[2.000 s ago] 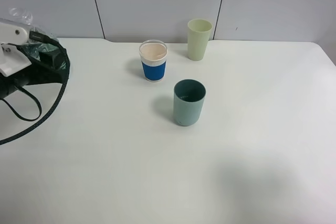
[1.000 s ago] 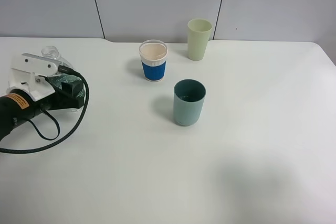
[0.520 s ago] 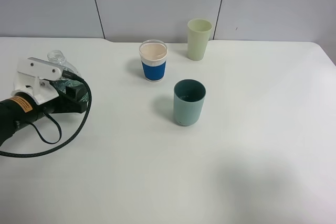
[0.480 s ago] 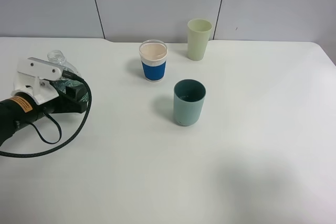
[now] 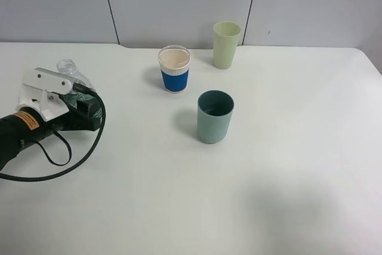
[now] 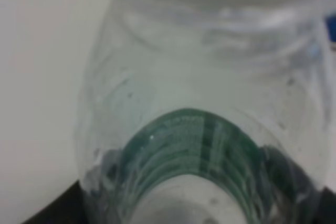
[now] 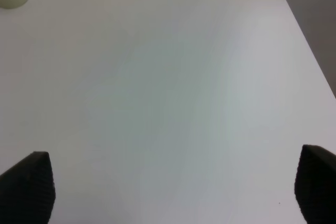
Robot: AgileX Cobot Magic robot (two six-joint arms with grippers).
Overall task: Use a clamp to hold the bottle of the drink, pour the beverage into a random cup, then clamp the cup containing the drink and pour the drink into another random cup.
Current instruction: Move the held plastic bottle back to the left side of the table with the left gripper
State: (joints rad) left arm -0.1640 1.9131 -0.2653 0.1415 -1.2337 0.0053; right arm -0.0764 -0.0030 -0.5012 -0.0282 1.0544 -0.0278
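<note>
Left pincer (image 5: pixel 76 97) is clamped on the bottle (image 5: pixel 67 68), well to the left of the teal tumbler (image 5: pixel 215 116); right pincer (image 7: pixel 170 192) stands wide and empty. I judge the first pour is done; the second is not yet made.

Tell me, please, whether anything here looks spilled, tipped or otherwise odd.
Nothing stands out. The teal tumbler, the blue-sleeved cup and the yellow-green cup all stand upright, the table shows no puddle, and the left gripper is shut on the bottle.
</note>
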